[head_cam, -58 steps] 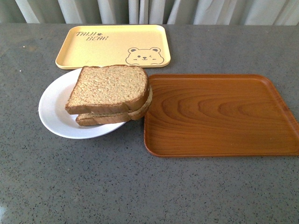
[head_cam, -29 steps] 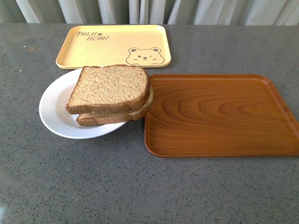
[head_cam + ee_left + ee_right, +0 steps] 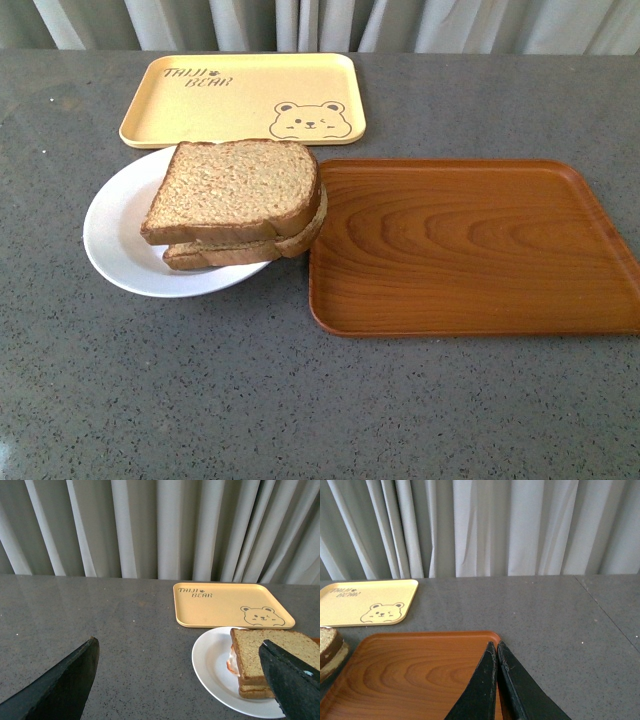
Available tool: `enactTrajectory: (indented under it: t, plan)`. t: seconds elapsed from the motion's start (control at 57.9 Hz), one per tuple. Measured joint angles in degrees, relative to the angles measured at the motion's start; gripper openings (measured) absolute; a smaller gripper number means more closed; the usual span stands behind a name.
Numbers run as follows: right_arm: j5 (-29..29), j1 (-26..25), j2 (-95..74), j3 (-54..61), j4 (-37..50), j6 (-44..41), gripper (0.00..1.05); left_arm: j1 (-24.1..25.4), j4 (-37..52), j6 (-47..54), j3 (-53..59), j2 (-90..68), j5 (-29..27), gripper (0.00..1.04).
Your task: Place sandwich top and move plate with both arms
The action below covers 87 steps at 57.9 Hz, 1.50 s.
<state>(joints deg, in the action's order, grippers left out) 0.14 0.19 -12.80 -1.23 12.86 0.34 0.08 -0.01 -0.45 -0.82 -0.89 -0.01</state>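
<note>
The sandwich top [image 3: 235, 188], a speckled brown bread slice, lies on a lower slice on the white plate [image 3: 115, 235]. A bit of red and white filling shows between the slices in the left wrist view. The sandwich top [image 3: 272, 650] and the plate [image 3: 210, 665] show there too. My left gripper [image 3: 179, 667] is open and empty, above the table in front of the plate. My right gripper [image 3: 496, 647] is shut and empty, above the wooden tray's corner. Neither arm shows in the front view.
A brown wooden tray [image 3: 470, 245] lies right of the plate, touching the sandwich's edge. A pale yellow bear tray [image 3: 240, 98] lies behind the plate. Grey curtains hang beyond the table's far edge.
</note>
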Motion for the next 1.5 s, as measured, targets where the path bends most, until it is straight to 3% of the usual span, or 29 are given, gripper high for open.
enactTrajectory:
  t: [0.173,0.294,0.778,0.899,1.314,1.504]
  plan:
    - [-0.02,0.0,2.93,-0.02,-2.99,0.0,0.02,0.0,0.0,0.0,0.0,0.0,0.0,0.96]
    - [-0.17,0.0,11.06,-0.02,-12.26,0.0,0.02,0.0,0.0,0.0,0.0,0.0,0.0,0.96]
    - [-0.13,0.0,12.44,-0.02,-12.76,-0.07,0.02,0.0,0.0,0.0,0.0,0.0,0.0,0.96]
    - [-0.13,0.0,12.44,-0.02,-12.76,-0.09,0.28,0.0,0.0,0.0,0.0,0.0,0.0,0.96]
    - [-0.13,0.0,12.44,-0.02,-12.76,-0.09,0.95,0.0,0.0,0.0,0.0,0.0,0.0,0.96]
    - [-0.13,0.0,12.44,-0.02,-12.76,-0.09,0.96,0.0,0.0,0.0,0.0,0.0,0.0,0.96]
